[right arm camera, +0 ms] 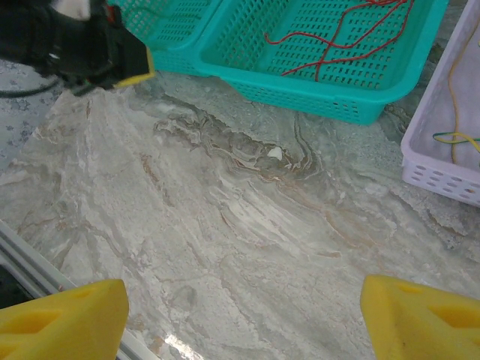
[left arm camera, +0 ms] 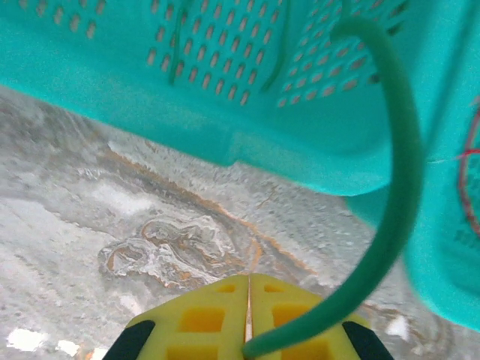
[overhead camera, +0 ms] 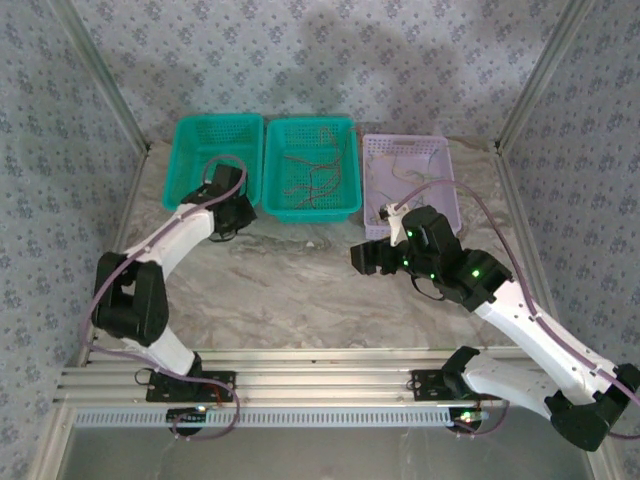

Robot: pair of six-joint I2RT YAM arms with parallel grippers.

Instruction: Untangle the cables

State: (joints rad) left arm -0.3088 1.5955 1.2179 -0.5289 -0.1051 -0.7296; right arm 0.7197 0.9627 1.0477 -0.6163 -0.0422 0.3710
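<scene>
The left tool (left arm camera: pixel 249 315) has its yellow pads pressed together on one end of a green cable (left arm camera: pixel 397 187), close to the near wall of the left teal basket (overhead camera: pixel 190 135) at the desk's (overhead camera: pixel 300 290) far left. Seen from the left wrist, this cable is smooth, round and evenly green. It curves up from the pads in one clean arc in front of the basket's perforated wall toward its rim, and its upper end cannot be followed. The right tool (right arm camera: pixel 240 322) hangs over bare marbled desk near the middle, its fingers spread wide with nothing between them. The other cables lie in the three baskets along the far edge. The middle teal basket (overhead camera: pixel 345 205) holds thin red cables (right arm camera: pixel 337 37), several strands crossing each other in a loose tangle on its floor. The lilac basket (overhead camera: pixel 445 150), toward the far right, holds a thin yellow cable (right arm camera: pixel 454 90) that runs down its floor and ends in a small bend, where a bit of green wire crosses it.
</scene>
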